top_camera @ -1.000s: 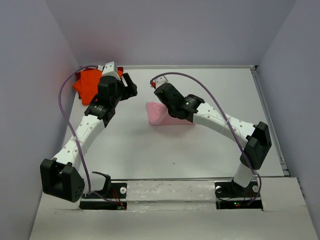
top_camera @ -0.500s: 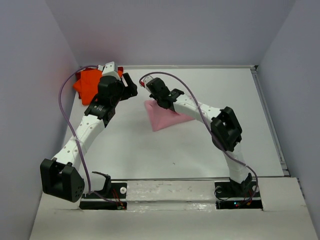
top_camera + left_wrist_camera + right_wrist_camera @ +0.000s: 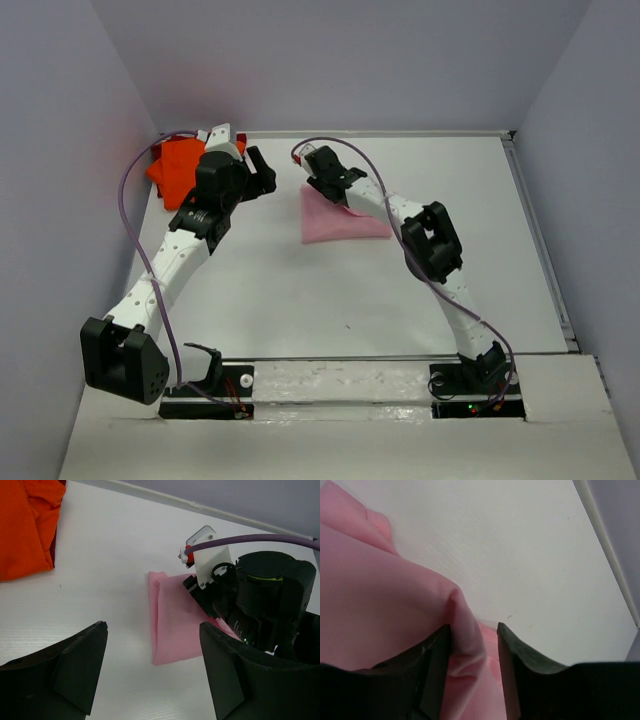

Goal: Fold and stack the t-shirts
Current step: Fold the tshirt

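Overhead wide; wrists close, probably sharing pink t-shirt (image 3: 345,222).

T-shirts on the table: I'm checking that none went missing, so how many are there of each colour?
Light pink cloth t-shirt: 1
Bright orange cloth t-shirt: 1
Dark red cloth t-shirt, only its edge showing under the orange one: 1
Total: 3

The right gripper (image 3: 473,630) has a raised ridge of the light pink t-shirt (image 3: 380,605) between its dark fingers (image 3: 435,670) (cloth bunched against one), over the white table (image 3: 530,540).
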